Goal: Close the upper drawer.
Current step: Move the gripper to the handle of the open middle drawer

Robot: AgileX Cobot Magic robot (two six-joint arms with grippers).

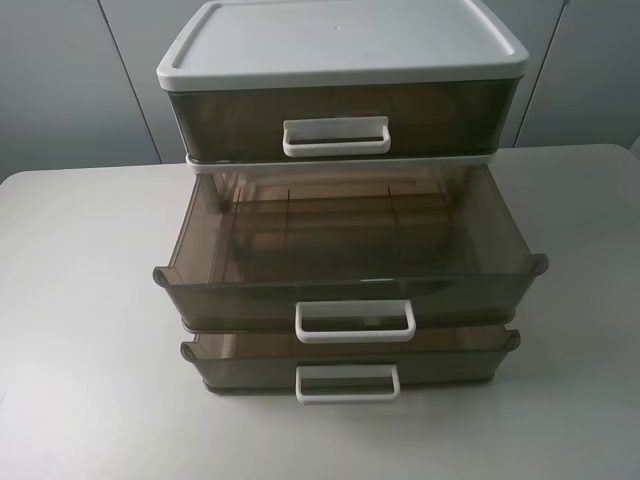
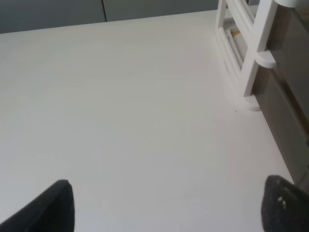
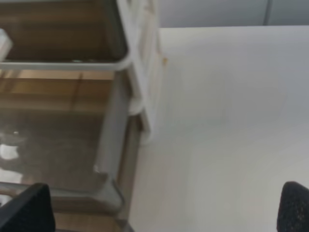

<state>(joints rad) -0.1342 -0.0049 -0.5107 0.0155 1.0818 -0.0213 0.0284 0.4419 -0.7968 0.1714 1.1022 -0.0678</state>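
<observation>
Upper drawer point(image 1: 350, 285), which we take to be the higher of the two standing out from the drawer unit point(image 1: 340, 40), is pulled well forward over the table point(image 1: 80, 300), empty, with its white handle point(image 1: 355, 321) facing us. The lower drawer point(image 1: 350, 368) beneath it is also pulled well out, and the top drawer point(image 1: 335, 120) sits flush. Its front wall runs left to right across the high view, so the travel that shuts it is straight back, away from us and into the unit. Neither arm shows in that view. Our left gripper point(image 2: 169, 208) has its fingers spread wide with nothing between them, over bare table, the unit's side off beyond one finger. Our right gripper point(image 3: 159, 210) is likewise spread and empty. Its view is half filled by the upper drawer's right side wall, and one finger point(image 3: 26, 210) seems to hang over the drawer itself. We judge the right arm the nearer, but it lies beside the drawer, not ahead of the front wall, so it would need to come round in front of the handle before pushing
</observation>
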